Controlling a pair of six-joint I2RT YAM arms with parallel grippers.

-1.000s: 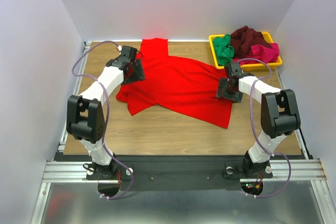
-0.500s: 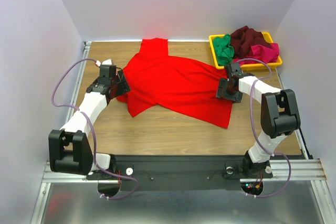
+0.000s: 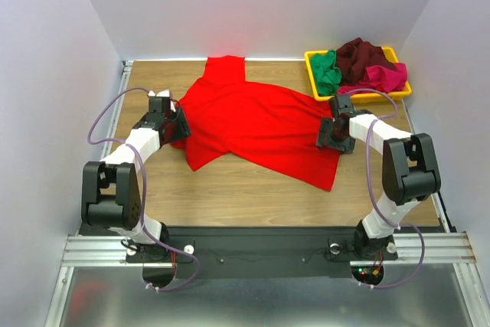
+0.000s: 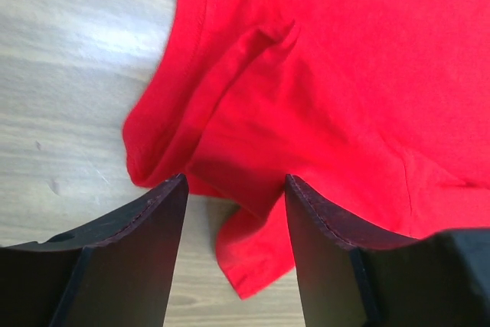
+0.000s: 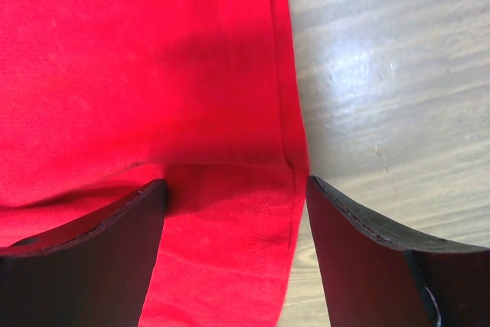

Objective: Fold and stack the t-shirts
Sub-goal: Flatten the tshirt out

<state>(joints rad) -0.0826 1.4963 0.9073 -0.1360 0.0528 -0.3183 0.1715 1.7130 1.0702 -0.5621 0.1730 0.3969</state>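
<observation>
A bright red t-shirt [image 3: 253,116] lies spread and rumpled across the wooden table [image 3: 245,197]. My left gripper [image 3: 176,124] is at its left edge, open. In the left wrist view a folded corner of red cloth [image 4: 253,258] lies between the dark fingers [image 4: 145,243] of the left gripper [image 4: 233,189], unpinched. My right gripper [image 3: 334,135] stands low over the shirt's right edge, open. In the right wrist view the stitched hem [image 5: 276,212] runs between the wide-apart fingers of the right gripper [image 5: 233,193]. Green [image 3: 328,70], dark maroon [image 3: 361,55] and magenta-pink [image 3: 387,76] t-shirts are heaped in the tray.
The yellow tray [image 3: 398,94] stands at the back right corner, just behind my right arm. White walls close in the table on three sides. Bare wood shows in front of the red shirt and along the left side.
My left arm swung from the shirt's upper left part out to its left edge and dropped lower; its jaws have narrowed slightly. The right arm has hardly moved.
</observation>
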